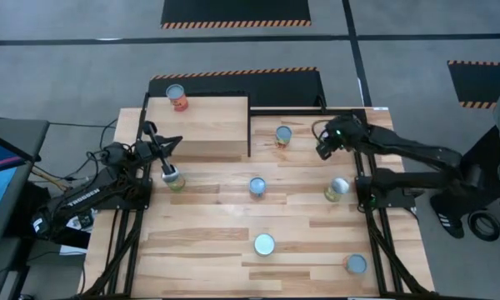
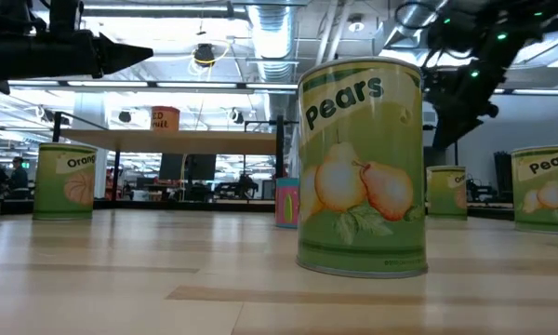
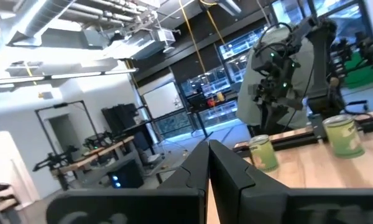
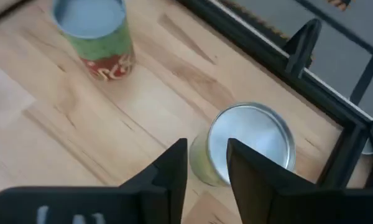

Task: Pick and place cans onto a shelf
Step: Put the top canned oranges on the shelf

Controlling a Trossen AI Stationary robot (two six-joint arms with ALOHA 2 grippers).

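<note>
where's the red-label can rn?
High view: the red-label can stands on the shelf, at its far left corner, alone up there. The nearest other can is on the tabletop below the left hand.

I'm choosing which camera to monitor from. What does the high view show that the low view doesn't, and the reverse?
Only the high view: the whole table, the cans' lids and spacing, and where the left gripper (over a can by the shelf) and the right gripper (far right) stand. Only the low view: label print, such as the Pears can close up, and the room behind. Both: the shelf with one red-labelled can on it, and parts of both arms.
</note>
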